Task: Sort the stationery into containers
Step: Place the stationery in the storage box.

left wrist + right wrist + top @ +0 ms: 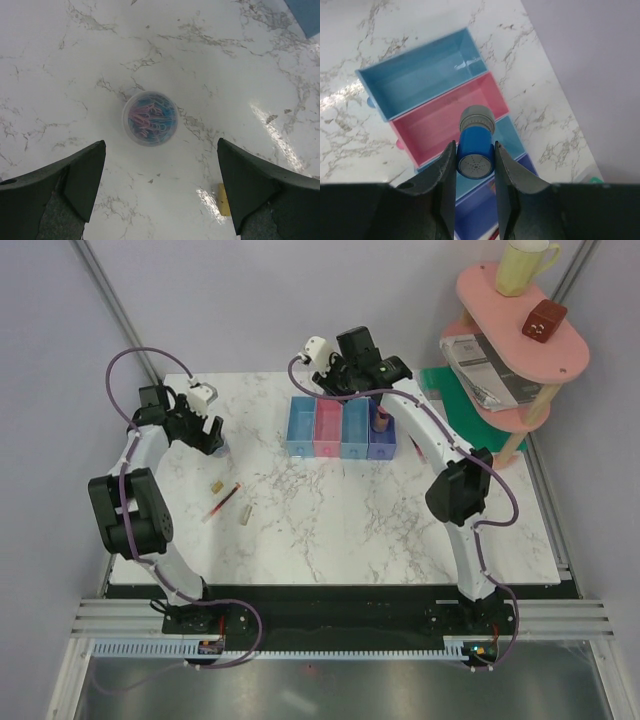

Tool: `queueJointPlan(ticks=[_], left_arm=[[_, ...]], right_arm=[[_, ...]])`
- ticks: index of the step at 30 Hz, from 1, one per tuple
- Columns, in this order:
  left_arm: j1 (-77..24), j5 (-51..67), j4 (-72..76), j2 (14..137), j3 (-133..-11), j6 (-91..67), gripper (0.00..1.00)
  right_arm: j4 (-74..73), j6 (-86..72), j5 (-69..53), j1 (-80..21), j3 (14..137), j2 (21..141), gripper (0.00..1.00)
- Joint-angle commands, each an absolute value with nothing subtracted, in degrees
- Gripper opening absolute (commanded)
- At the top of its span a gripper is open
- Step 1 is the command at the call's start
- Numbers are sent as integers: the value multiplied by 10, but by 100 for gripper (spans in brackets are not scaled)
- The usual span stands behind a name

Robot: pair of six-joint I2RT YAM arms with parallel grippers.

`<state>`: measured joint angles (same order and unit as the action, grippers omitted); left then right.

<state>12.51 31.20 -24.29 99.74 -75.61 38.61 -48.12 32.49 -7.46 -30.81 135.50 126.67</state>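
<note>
Holding the blue tube (476, 160) tight in my right claw (474, 146), I hang it over the bins (412, 50), right above the wall between the pink bin (435, 125) and the light blue bin (512, 135). That is the worry. If I let go here, the tube may hit that wall, tip, and drop in the wrong bin, or bounce out onto the table (350, 30). It is round and smooth, so it may also slip out of my grip if I tilt. My left claw (161, 145) is wide open with nothing in it, and it hangs over the tub of clips (150, 117), which sits on the table. The tub is small and round. If I come down a bit off, one finger could bump it and push it away — or tip it, and then the clips may spill.
</note>
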Motion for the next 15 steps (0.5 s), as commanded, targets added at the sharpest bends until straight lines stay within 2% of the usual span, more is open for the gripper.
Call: queueJointPlan(ticks=[1,15], left_arm=[[127,289,-184,1048,-793,388,100],[113,271,-134,1163,-848,401,100]], right_arm=[[-355,308,-48,-330,1383,1293,4],[-283,302,-52,-370,1342,1350,4]])
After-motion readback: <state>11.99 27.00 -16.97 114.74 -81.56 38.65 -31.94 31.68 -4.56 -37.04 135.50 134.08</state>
